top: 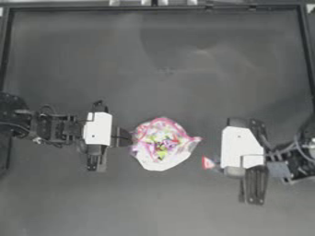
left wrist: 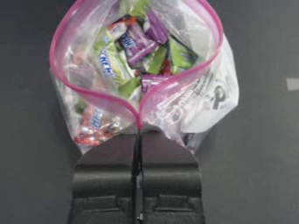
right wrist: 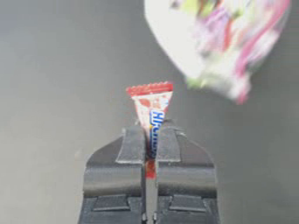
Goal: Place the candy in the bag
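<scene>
The bag (top: 161, 144) sits mid-table, a clear zip bag with a pink-red seal strip, its mouth held wide with multicoloured sweets inside (left wrist: 137, 48). My left gripper (top: 126, 137) is shut on the bag's rim at its left side, pinching the seal strip (left wrist: 139, 127). The candy (right wrist: 152, 109), a small white sweet with red marks, is clamped upright in my right gripper (right wrist: 150, 142), shut on it. In the top view the candy (top: 208, 162) hangs just right of the bag, at the tip of the right gripper (top: 215, 163). The bag (right wrist: 222, 43) looms blurred beyond the candy.
The dark table (top: 160, 60) stretches away behind the bag, bounded by a raised frame (top: 154, 8) along the far edge. A small pale square mark (left wrist: 292, 84) lies on the table beside the bag.
</scene>
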{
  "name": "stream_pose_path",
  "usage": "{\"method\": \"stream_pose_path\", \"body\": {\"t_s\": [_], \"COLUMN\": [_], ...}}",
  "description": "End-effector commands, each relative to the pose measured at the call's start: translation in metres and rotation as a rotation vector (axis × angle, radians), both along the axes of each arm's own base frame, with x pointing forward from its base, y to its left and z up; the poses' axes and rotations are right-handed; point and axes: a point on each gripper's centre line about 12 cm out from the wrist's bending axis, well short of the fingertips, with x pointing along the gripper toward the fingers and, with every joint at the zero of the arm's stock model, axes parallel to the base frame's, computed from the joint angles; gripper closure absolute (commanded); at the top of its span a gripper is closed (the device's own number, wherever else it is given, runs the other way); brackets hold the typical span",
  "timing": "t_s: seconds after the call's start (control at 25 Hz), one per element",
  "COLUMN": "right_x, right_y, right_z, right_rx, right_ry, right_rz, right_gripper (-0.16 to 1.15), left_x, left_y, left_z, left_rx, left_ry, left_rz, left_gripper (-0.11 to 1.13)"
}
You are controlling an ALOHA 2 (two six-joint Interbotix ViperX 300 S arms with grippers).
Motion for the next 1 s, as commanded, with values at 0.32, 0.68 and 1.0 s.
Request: {"method": "stream_pose_path", "body": {"t_s": [0.32, 0.68, 1.0], "right_x": [0.043, 0.079, 0.092], "right_y": [-0.036, -0.057, -0.069], "right_z": [0.014, -0.015, -0.036], "right_rx": [0.005, 0.005, 0.017], "right_ry": [-0.140, -0.078, -0.057], "right_rz": [0.017, 0.042, 0.039], "right_gripper": [0.91, 0.91, 0.91], "left_x": [0.005, 0.006, 0.006], "left_y": [-0.001, -0.001, 0.000], "left_z": [0.021, 0.022, 0.023], "left_rx": [0.005, 0.006, 0.009], "left_ry": [-0.070, -0.075, -0.086], "left_rz": [-0.004, -0.004, -0.006], "left_gripper": [0.97, 0.97, 0.97]}}
